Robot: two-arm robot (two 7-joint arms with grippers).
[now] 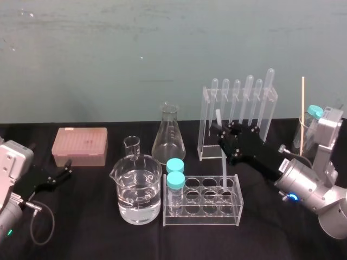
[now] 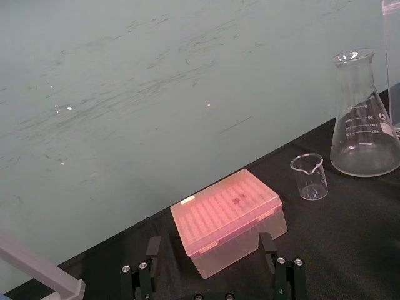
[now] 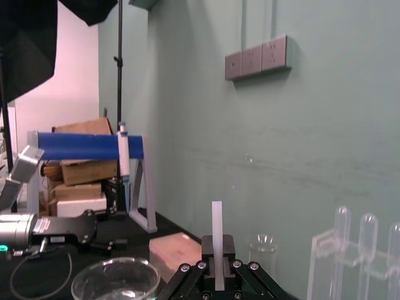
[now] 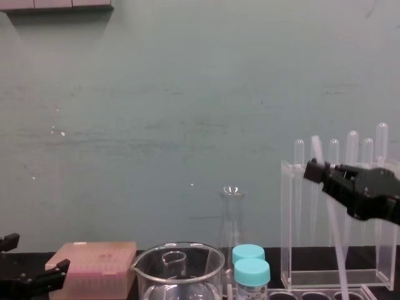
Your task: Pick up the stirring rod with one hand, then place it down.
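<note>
The stirring rod (image 1: 223, 165) is a thin translucent white stick, held nearly upright with a slight tilt. My right gripper (image 1: 219, 131) is shut on its upper part, and a short length sticks up above the fingers. In the right wrist view the rod (image 3: 217, 226) rises from between the closed fingers of that gripper (image 3: 217, 275). From the chest view the rod (image 4: 338, 240) slants down in front of the tall clear rack. Its lower end reaches into the low tube rack (image 1: 233, 212); whether it rests there I cannot tell. My left gripper (image 1: 66, 168) is parked open at the far left.
A water-filled beaker (image 1: 138, 189), a small beaker (image 1: 132, 145) and a conical flask (image 1: 168, 138) stand left of the rod. Two teal-capped vials (image 1: 175, 173) sit in the low rack. The tall pipette rack (image 1: 238, 116) is behind it; a pink tip box (image 1: 80, 145) lies left.
</note>
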